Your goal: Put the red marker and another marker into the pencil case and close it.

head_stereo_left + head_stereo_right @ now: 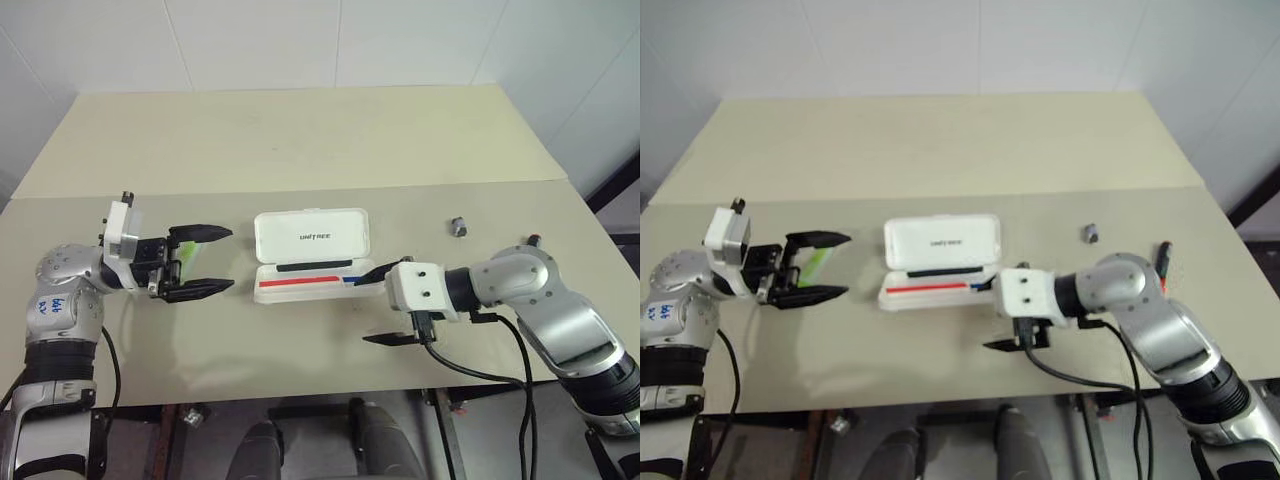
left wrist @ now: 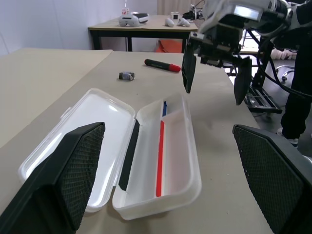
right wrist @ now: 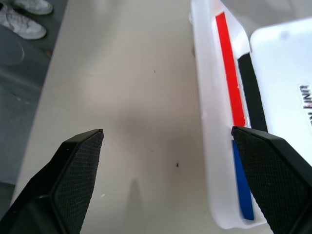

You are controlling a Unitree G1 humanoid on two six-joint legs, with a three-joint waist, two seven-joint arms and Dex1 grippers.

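Left tool (image 1: 201,262): spread, empty | slim lime-green marker (image 1: 186,260): on desk (image 1: 300,150) between its fingers, long axis near-far | white hinged plastic pencil case (image 1: 310,255): open, right of it | my right tool (image 1: 377,305): spread, empty | black red-capped marker (image 2: 162,65): far right.

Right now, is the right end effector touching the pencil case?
Apart. In the left wrist view the right end effector hangs open above the table, with clear space between its fingers and the open pencil case below.
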